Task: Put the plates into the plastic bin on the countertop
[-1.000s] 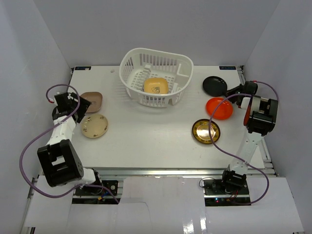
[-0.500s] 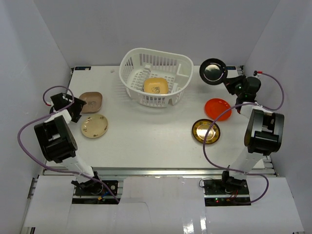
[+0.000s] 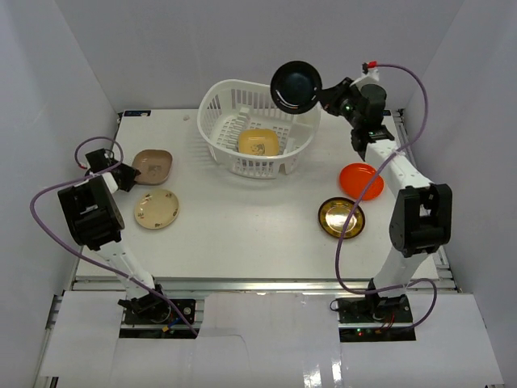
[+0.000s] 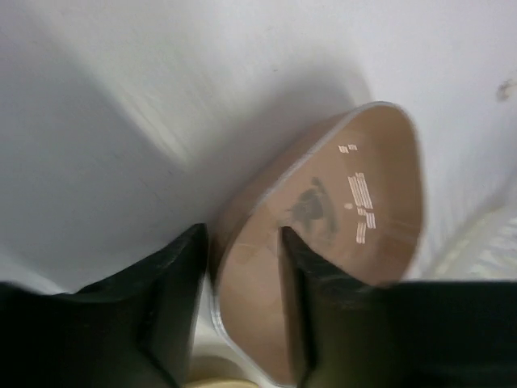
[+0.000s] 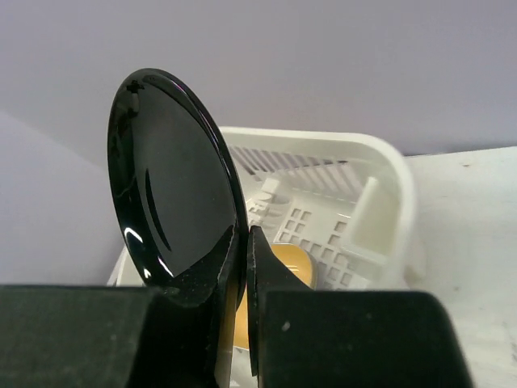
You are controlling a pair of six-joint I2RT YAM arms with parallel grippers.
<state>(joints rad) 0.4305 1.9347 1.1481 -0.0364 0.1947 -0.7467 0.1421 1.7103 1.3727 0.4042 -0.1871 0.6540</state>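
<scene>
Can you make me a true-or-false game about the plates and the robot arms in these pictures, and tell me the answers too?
1. The right gripper has its jaws shut on a black plate, held up in the air. True.
2. The plastic bin has no plates in it. False: a yellow plate lies inside it.
3. The orange-red plate and the gold plate lie on the countertop. True.
4. The left gripper has its jaws around the cream plate. False: they stand either side of the brown plate's rim; the cream plate lies nearby on its own.
</scene>
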